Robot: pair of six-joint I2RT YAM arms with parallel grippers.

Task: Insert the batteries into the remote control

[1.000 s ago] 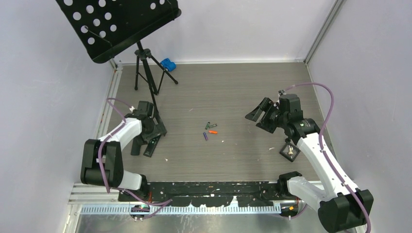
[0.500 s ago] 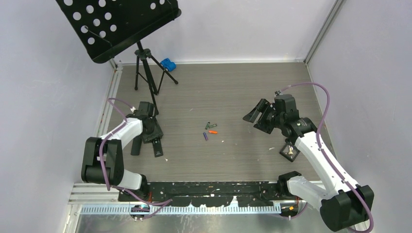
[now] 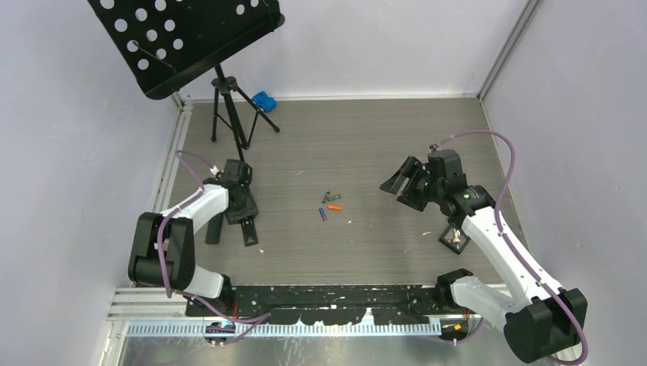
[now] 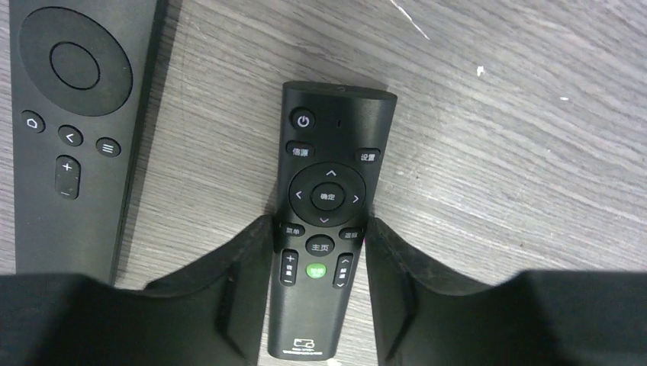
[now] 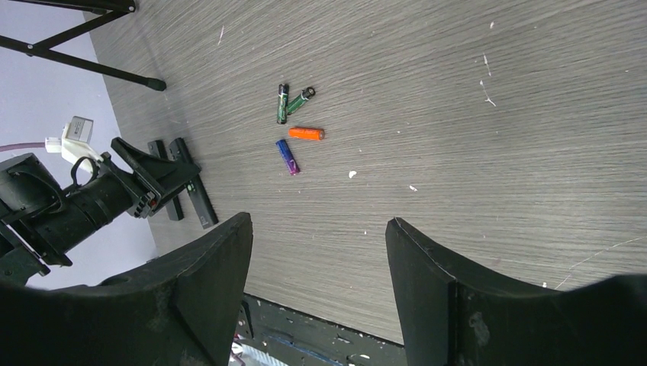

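So, left gripper [image 4: 319,229]: squeezing the smaller remote [image 4: 329,152], buttons up
right gripper [image 5: 319,223]: spread wide, up above the table [image 5: 496,152]
batteries [image 5: 307,133]: loose cluster, well apart from both

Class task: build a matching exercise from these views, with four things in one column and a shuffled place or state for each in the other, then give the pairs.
Things
1. left gripper
2. right gripper
3. orange battery
4. blue object

Place or state
A. at the far edge of the table
B. open, holding nothing
C. beside the purple battery
D. closed on the remote control

Pairs: 1-D, 2-B, 3-C, 4-A
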